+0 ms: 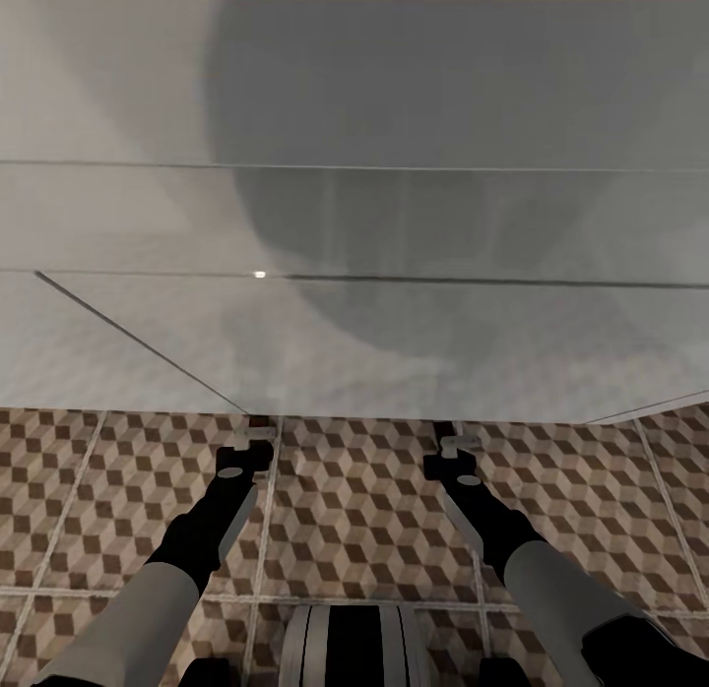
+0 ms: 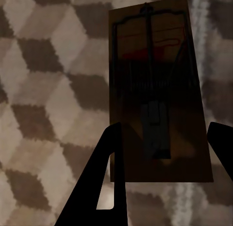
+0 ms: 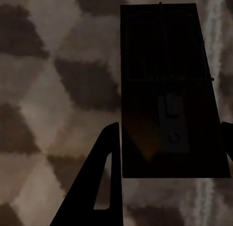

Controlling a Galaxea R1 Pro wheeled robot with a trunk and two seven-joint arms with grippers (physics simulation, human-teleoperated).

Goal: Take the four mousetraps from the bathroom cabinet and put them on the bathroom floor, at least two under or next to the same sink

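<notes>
Low in the frame, the left claw (image 2: 162, 175) holds a mousetrap (image 2: 155, 90); the right claw (image 3: 170, 175) holds another mousetrap (image 3: 170, 90), above the bathroom floor (image 1: 354, 530).

2 dark-brown mousetraps (image 2: 158, 90) (image 3: 170, 90), each held over the cube-patterned bathroom floor (image 1: 354, 500).

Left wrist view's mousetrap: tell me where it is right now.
The mousetrap sits between the left pincer's fingers, above the cube-patterned bathroom floor.
</notes>
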